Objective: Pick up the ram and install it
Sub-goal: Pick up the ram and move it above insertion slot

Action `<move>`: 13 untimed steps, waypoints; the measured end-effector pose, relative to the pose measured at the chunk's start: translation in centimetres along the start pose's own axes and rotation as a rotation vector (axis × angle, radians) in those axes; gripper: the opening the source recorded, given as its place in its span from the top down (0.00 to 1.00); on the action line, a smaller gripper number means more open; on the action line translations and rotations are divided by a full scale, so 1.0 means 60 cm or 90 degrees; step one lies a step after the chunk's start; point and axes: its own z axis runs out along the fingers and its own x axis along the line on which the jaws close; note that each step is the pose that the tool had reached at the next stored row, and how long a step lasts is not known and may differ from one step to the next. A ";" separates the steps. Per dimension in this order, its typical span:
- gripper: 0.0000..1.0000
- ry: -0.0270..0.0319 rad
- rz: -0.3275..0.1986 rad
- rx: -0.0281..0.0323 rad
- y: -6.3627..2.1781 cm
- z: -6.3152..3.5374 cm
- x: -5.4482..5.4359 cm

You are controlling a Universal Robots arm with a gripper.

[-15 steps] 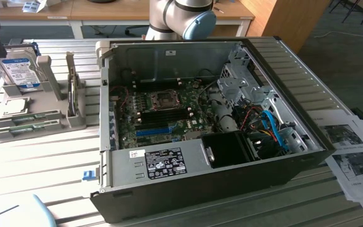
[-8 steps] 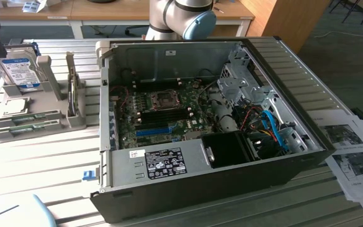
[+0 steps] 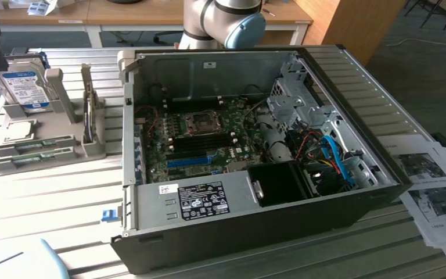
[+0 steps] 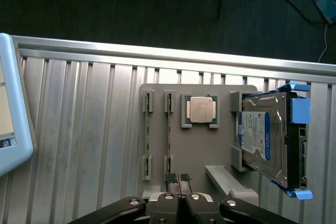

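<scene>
Wrist view: the black two-fingered claw (image 4: 178, 178) is pinched shut, holding nothing. Just ahead of its tips is the near end of a thin green circuit-board ram strip (image 4: 169, 132), seated in a grey slotted plastic holder (image 4: 202, 153). The strip's long axis points straight away from the claw, parallel to a second green strip (image 4: 147, 132) beside it.

Ram (image 4: 169, 132) on holder (image 4: 210, 150), processor (image 4: 200, 110) between it and hard drive (image 4: 262, 140)
</scene>
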 end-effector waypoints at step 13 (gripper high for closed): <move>0.90 0.0110 0.001 -0.0009 -0.001 0.024 0.000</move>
